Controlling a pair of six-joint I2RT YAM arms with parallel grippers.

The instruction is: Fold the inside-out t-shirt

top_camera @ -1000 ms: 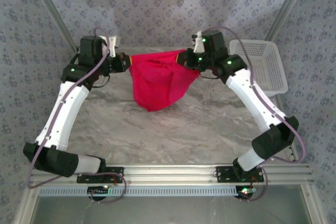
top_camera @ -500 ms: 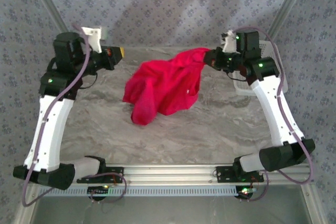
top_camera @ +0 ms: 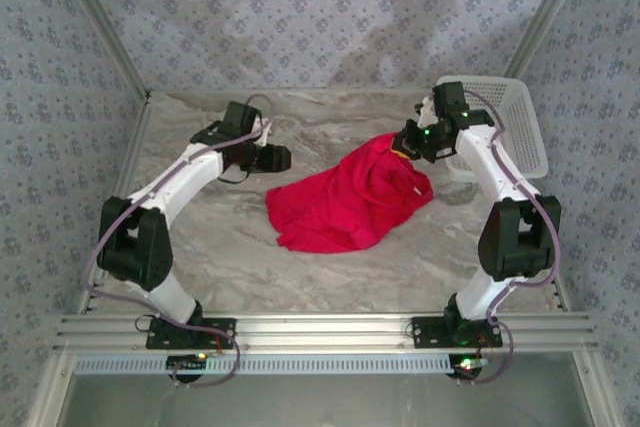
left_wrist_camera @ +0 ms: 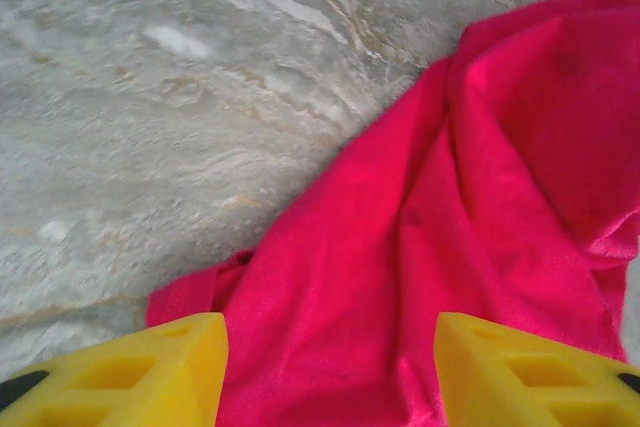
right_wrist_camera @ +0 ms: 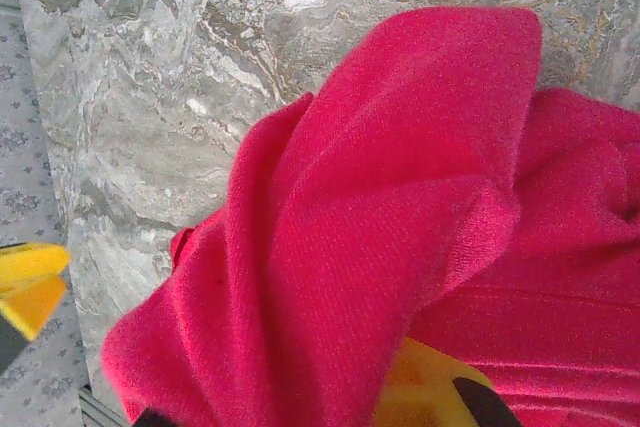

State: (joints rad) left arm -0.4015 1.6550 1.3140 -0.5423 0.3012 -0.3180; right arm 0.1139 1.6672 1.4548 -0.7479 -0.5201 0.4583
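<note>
Right gripper [top_camera: 402,149]: clenched on a bunched fold at the far right end of the inside-out t-shirt [top_camera: 345,202], near the basket [top_camera: 515,117].
Left gripper [left_wrist_camera: 327,347]: released, yellow fingers spread wide above the shirt's left edge, pinching nothing.
Shirt position: heaped on the desk [top_camera: 220,247], right of centre, one end lifted, the rest slumped.
Risk, one-sided hold: any pull from the right likely to drag the heap into a tighter wad rather than spread it.
Risk, regrasp: overlapping layers under the left fingers, so probably easy to pinch two plies and lock in a crease.
Risk, basket: lifted end could snag on the rim.
Fabric: bright red, soft, faintly ribbed knit, limp, deep rounded folds.
Desk: grey marbled, smooth, flat.
Basket: white plastic lattice, rigid, rectangular.
</note>
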